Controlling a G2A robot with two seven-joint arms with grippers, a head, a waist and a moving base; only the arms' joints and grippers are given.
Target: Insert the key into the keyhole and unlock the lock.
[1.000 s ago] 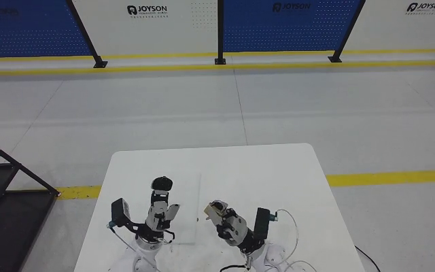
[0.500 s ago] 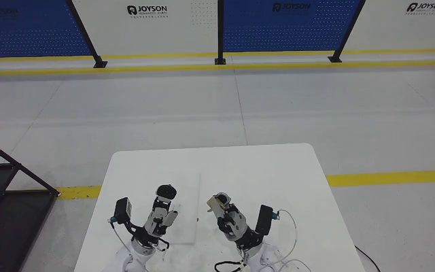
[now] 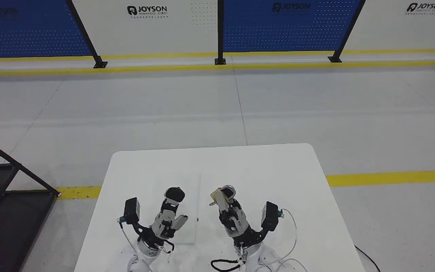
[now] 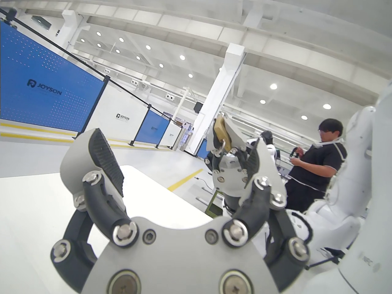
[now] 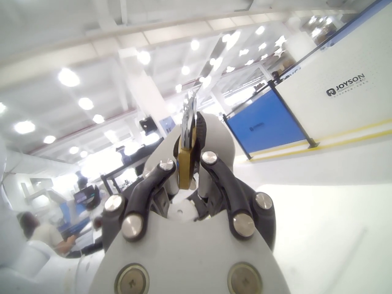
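1. Bright hall; white surface (image 3: 272, 170) carrying both arms at its near edge.
2. Pinched in the right tool (image 5: 191, 133): brass lock (image 5: 184, 166), raised off the surface, long axis running out along the tool.
3. Just beside the lock, facing it and not touching: left tool (image 4: 179, 154), spread wide, holding nothing.
4. Jutting from the lock past the tool's end: silver part (image 5: 189, 108); key or shackle, cannot tell.
5. On the surface near the lock, between the arms: dark speck (image 3: 198, 219), too small to name.
6. Probably decisive next: lining up sideways with the lock's long axis.
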